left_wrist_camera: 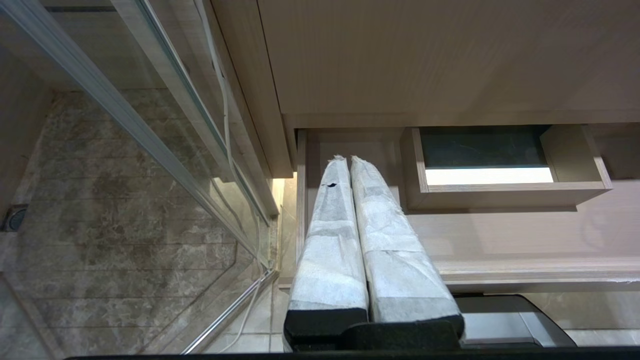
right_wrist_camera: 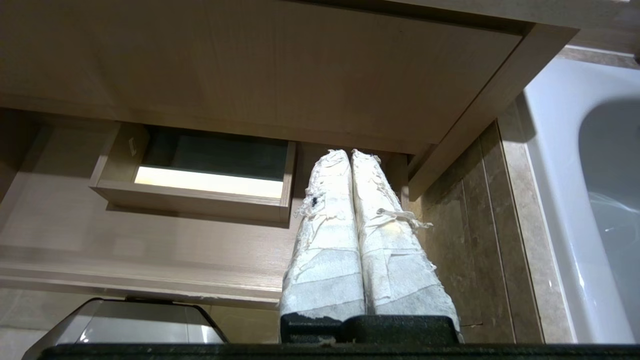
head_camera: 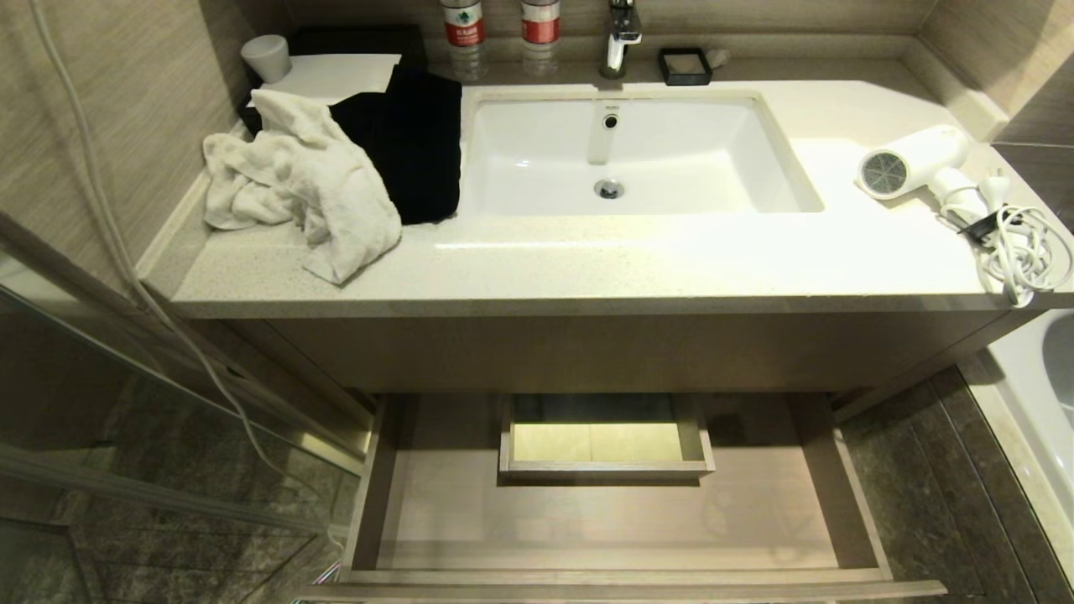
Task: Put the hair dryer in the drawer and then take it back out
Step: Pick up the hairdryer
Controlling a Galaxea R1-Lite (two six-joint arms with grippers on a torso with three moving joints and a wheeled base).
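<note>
A bathroom vanity seen from above, its stone desk [head_camera: 587,260] holding one white sink [head_camera: 625,159] in the middle. One dryer [head_camera: 919,164] lies on the desk at the right end, well right of the sink. Its barrel lies across the desk, grey grille end facing left toward the sink, with the stubby handle angled toward the front right. Its white cord [head_camera: 1024,252] sits in one loose bundle just beside the handle, near the desk's front right corner. Below the desk, one wide drawer [head_camera: 617,512] stands pulled open with nothing lying in it; a boxed cutout [head_camera: 606,436] sits at its middle back. On the desk's left end lie one crumpled white towel [head_camera: 302,184] and one black cloth [head_camera: 415,143], touching each other. Along the back stand two bottles [head_camera: 463,29] with red labels, the print too small to read, one tap [head_camera: 621,38], one small black dish [head_camera: 684,65] and one pale cup [head_camera: 267,57]. The left hand [left_wrist_camera: 345,160] and right hand [right_wrist_camera: 347,154] each hang low in front of the open drawer, padded fingers pressed together, holding nothing.
</note>
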